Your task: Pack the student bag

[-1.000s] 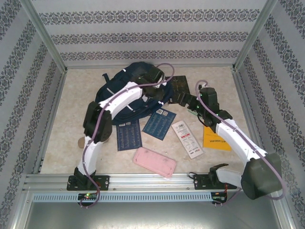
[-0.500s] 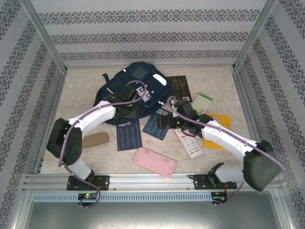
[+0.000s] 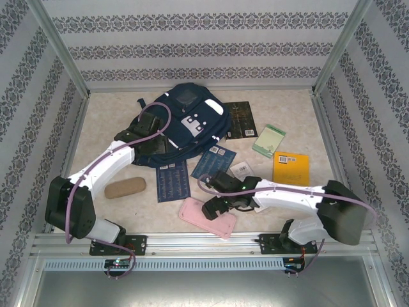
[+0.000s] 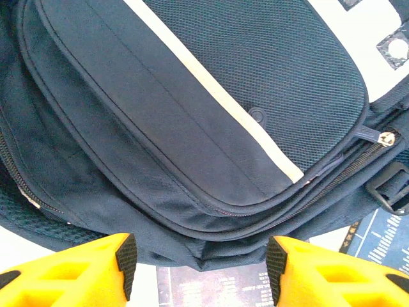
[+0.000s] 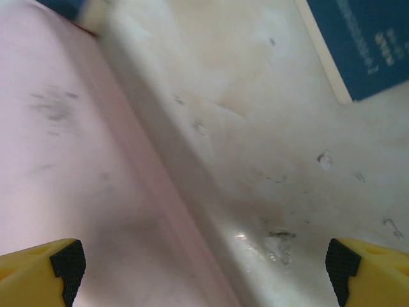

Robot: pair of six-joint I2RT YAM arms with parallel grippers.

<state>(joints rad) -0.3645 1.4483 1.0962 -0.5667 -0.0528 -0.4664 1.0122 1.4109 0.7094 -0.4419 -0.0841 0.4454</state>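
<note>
beige table point(image 3: 294, 110) holds navy student bag point(image 3: 185, 121) and pink pencil case point(image 3: 192, 215).

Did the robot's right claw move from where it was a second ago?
Yes. The right gripper came away from the student bag toward the near edge, and is now over the pink pencil case.

Left arm point(image 3: 96, 169) & right arm point(image 3: 287, 194) had white links, blk joint housings, lilac cables point(image 3: 155, 106). Blk bases point(image 3: 118, 244) at 6 o'clock. Left gripper point(image 4: 201, 265) fingers point(image 4: 64, 272) were yellow w/ blk ridged pads point(image 4: 126, 262).
</note>
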